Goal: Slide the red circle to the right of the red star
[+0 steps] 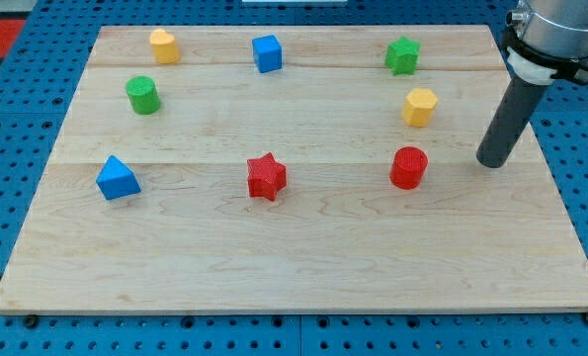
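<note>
In the camera view, my tip (pixel 491 163) sits on the board to the view's right of the red circle (pixel 408 167), near but apart; it is a bare rod with nothing to clench. A push from here could drive the circle too far leftward into the red star (pixel 266 176). The circle stands upright, already on the star's right, well apart.

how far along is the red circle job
Done: the red circle already lies on the red star's right side, about level with it, though a wide gap of bare board separates them. In hand: my tip sits to the view's right of the circle, not touching it. Left: probably a push toward the view's left to bring the circle closer to the star.
</note>
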